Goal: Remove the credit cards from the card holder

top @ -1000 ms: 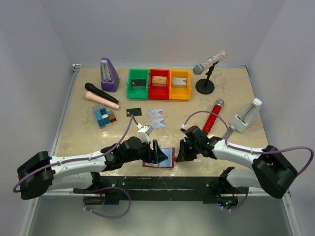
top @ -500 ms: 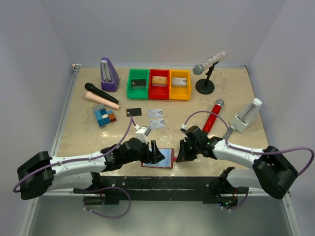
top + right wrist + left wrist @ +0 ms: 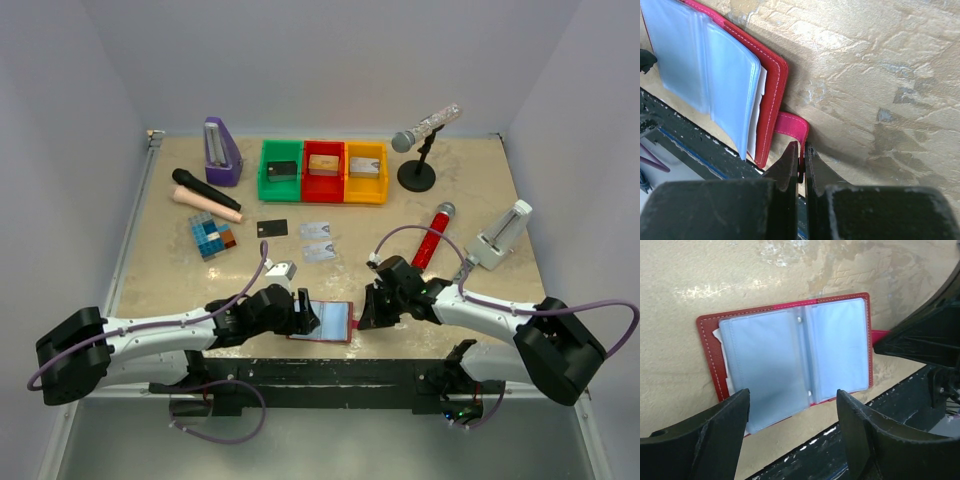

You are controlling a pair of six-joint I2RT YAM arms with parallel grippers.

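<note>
The card holder (image 3: 330,320) lies spread open, its pale clear pockets facing up, at the near edge of the table (image 3: 480,190), with one arm on each side of it. The left arm (image 3: 160,335) reaches in low from the left and the right arm (image 3: 490,310) from the right. Along the far side stands a row of three bins, green (image 3: 270,190), red (image 3: 312,192) and yellow (image 3: 378,192), each with a small block inside. A purple metronome (image 3: 222,152) stands left of them, and a grey microphone on a stand (image 3: 417,150) right of them. A black microphone (image 3: 200,188) lies near the metronome, and a red microphone (image 3: 430,235) lies beyond the right arm. The left gripper (image 3: 791,405) has its jaws spread wide, its fingers over the holder's left half (whether they touch the leather cannot be told). The right gripper (image 3: 801,150) is pinched narrow on the snap tab (image 3: 790,127), which sticks out from the holder's right edge. Three credit cards lie flat on the table beyond the holder, well apart from it: a black card (image 3: 272,227) and, just to its right, two silvery-grey cards (image 3: 315,230), one a little nearer than the other. In the left wrist view a sliver of something white shows at the left edge of the pockets, too little to tell what it is.
</note>
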